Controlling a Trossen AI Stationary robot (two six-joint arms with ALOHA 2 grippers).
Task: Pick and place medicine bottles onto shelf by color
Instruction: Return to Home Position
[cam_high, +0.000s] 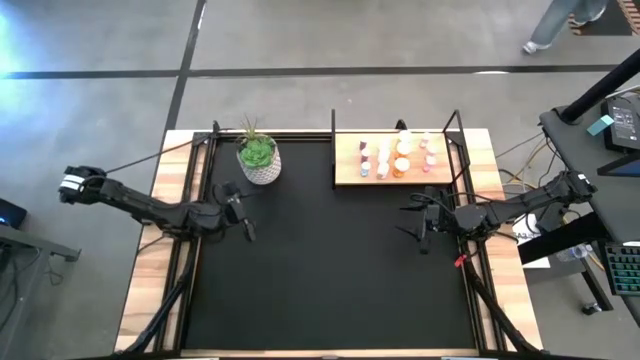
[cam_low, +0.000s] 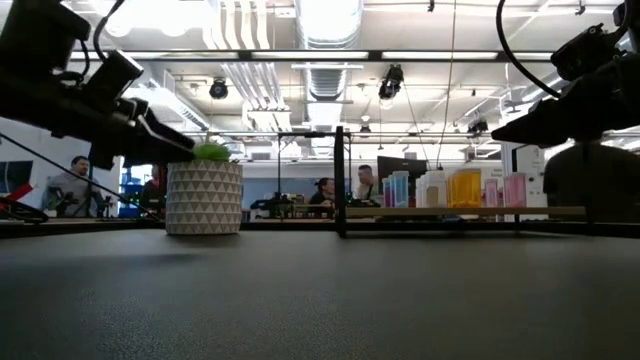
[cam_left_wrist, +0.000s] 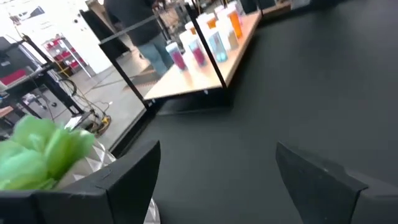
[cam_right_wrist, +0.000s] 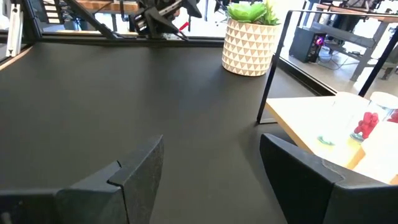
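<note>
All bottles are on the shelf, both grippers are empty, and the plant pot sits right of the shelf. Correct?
No: the high view shows the plant pot left of the shelf, by the left gripper. The rest holds: the medicine bottles stand on the shelf, and that gripper and the right gripper are empty.

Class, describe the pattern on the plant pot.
The plant pot is white with a triangle pattern; the low view shows it best.

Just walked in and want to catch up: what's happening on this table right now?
Nothing is being held. The left gripper and right gripper both hover open and empty over the black mat. The medicine bottles stand in rows on the wooden shelf at the far edge, on the right arm's side. A potted plant sits near the left arm.
</note>
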